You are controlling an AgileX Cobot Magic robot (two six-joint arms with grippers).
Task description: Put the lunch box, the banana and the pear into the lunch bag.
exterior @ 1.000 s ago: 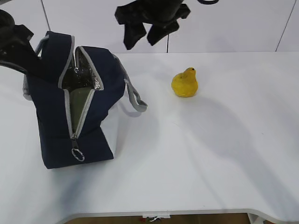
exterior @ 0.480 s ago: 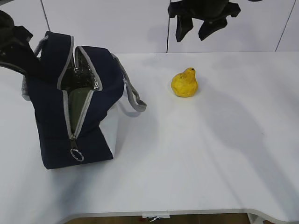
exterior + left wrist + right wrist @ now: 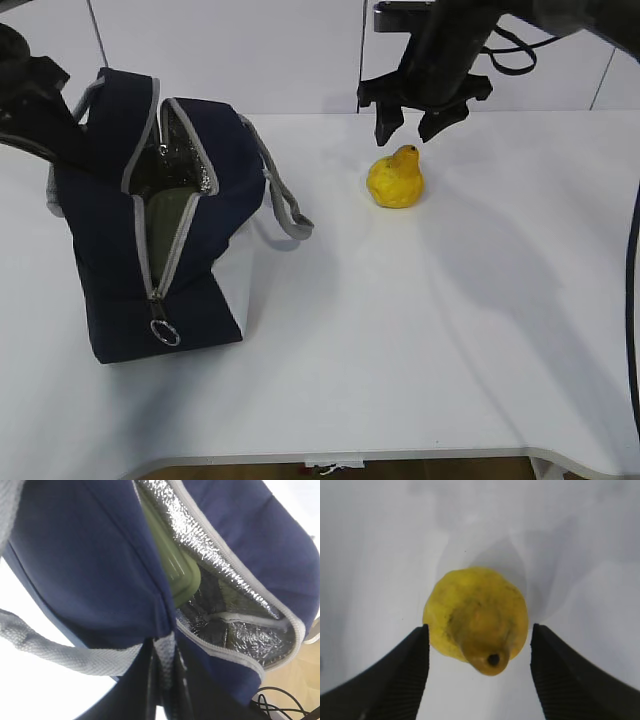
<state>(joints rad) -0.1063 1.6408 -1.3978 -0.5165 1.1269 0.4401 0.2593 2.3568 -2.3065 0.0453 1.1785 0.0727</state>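
Golden-yellow, the pear (image 3: pixel 396 180) is set upright on the white worktop (image 3: pixel 420 320), well apart from the unzipped lunch bag (image 3: pixel 110 230). The right gripper (image 3: pixel 408 122) is spread wide just above it, untouching. The left gripper (image 3: pixel 162 680) is clamped on the bag's edge; the lunch box (image 3: pixel 172 565) is seen inside.

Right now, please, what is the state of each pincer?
Left pincer: shut on the lunch bag, pinching its fabric edge.
Right pincer: open, holding nothing, above the pear.
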